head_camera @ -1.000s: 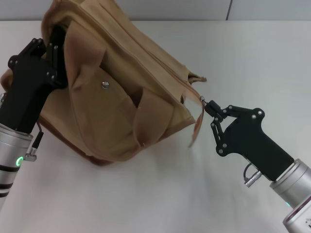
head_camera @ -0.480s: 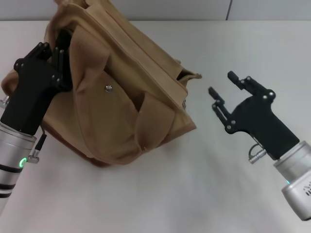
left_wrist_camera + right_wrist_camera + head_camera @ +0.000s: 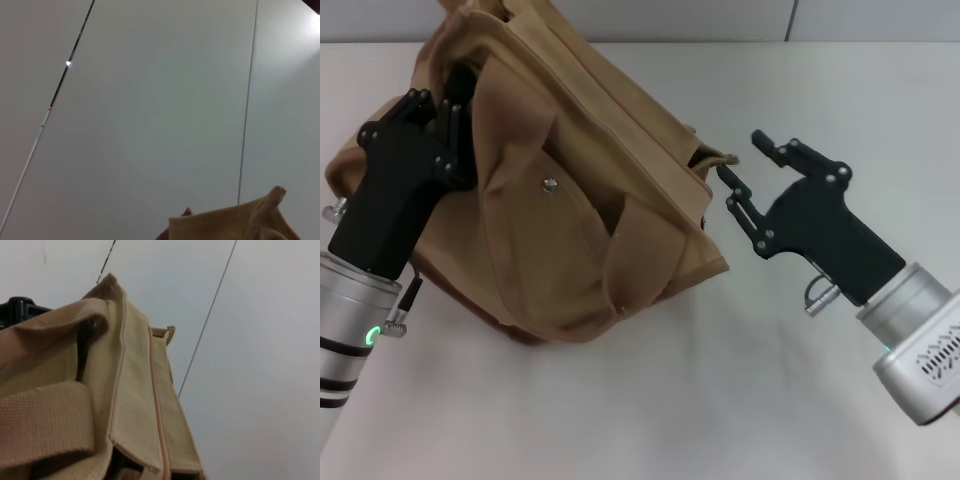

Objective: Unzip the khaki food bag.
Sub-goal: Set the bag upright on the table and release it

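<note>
We see the khaki food bag (image 3: 580, 190) slumped on the white table (image 3: 820, 90): soft tan canvas, boxy, with wide woven strap handles (image 3: 45, 422) and a metal snap (image 3: 551, 184) on the front pocket. Its long axis runs from far left toward near right, the zipper end facing our right gripper (image 3: 745, 165), whose fingers are spread apart just beside that corner. Our left gripper (image 3: 455, 110) is clamped on the bag's far-left end.

White table (image 3: 620, 400) carries khaki food bag (image 3: 570, 240).
</note>
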### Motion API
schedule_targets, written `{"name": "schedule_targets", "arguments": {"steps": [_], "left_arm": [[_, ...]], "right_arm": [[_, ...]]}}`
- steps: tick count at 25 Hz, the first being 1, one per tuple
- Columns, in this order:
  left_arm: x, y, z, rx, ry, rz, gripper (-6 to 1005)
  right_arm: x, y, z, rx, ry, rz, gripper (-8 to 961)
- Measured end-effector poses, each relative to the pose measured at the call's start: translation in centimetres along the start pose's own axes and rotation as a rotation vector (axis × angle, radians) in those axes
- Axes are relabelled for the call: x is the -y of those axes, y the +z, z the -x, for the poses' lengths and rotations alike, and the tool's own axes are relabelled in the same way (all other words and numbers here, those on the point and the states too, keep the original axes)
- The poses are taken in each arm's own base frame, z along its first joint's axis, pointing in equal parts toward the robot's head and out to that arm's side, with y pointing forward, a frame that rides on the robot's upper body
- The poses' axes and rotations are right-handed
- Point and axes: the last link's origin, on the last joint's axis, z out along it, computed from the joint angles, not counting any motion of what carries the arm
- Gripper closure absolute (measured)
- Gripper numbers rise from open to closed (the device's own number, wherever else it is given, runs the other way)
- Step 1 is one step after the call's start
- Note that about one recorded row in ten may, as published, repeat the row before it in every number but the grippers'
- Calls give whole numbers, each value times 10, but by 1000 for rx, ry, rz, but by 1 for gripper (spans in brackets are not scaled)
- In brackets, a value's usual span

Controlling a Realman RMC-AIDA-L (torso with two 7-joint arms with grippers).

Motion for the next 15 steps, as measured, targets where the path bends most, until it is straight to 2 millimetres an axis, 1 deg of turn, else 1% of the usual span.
{"name": "schedule_targets", "arguments": {"steps": [1,4,11,14,15], "left_arm": [[0,0,0,0,0,1,923],[-1,1,0,1,-2,7,923],[-2,1,1,6,-3,13,923],[-2,2,1,7,-3,14,923],[-2,2,1,7,-3,14,923]], "right_arm": [[0,2,0,-2,0,6,466],[1,8,-2,-19,-7,22,518],[1,10,-3,-25,-8,27,641],[1,9,-3,-26,-7,25,859],[1,9,-3,-26,-5,22,865]]}}
